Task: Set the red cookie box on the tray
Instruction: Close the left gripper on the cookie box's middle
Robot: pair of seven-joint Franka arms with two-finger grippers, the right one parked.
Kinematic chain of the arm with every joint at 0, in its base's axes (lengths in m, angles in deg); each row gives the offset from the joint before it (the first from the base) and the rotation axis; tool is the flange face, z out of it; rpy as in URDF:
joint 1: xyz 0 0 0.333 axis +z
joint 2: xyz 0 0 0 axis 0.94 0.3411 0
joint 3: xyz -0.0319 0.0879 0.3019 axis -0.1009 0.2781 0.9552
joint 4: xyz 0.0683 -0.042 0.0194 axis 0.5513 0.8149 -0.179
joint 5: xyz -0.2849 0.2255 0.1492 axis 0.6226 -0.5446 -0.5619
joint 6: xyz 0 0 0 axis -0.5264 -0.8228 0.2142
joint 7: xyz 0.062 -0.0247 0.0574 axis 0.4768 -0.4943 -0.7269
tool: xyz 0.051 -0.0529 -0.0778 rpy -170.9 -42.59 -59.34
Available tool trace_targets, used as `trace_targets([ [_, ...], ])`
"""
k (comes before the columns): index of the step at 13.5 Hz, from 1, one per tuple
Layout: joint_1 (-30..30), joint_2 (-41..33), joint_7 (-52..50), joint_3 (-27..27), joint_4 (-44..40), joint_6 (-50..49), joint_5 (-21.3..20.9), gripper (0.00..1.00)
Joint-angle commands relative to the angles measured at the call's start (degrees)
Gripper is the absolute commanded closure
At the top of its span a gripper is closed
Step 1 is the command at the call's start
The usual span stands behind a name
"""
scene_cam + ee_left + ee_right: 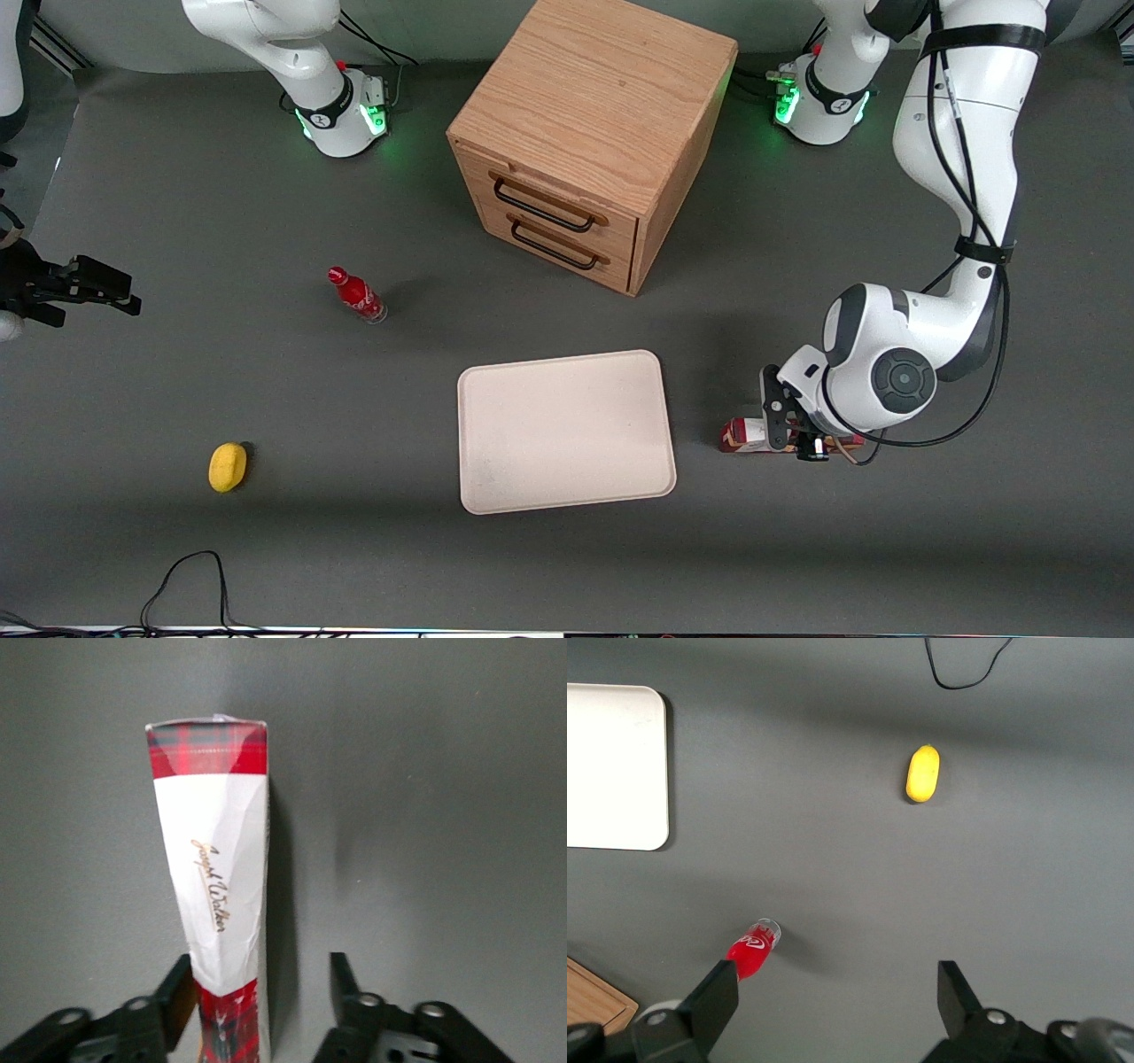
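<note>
Gripper [263,992]: fingers spread, low over the table, straddling the box
Red cookie box [214,895]: between the fingers, touching one
Tray [564,431]: near the box, apart

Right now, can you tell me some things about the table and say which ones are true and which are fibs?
1. The red cookie box lies on the tray. False: it lies on the table beside the tray, toward the working arm's end.
2. The gripper is open, with the box between its fingers. True.
3. Both drawers of the wooden cabinet are pulled out. False: both are closed.
4. A small red bottle stands on the table. True.
5. A yellow lemon lies on the table. True.
</note>
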Motion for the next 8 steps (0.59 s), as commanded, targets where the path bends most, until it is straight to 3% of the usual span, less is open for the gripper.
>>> trace_targets([
  [1, -0.6, 0.1, 0.6, 0.3, 0.2, 1.0, -1.2, 1.0],
  [8, -0.4, -1.7, 0.2, 0.4, -0.6, -1.9, -1.1, 1.0],
])
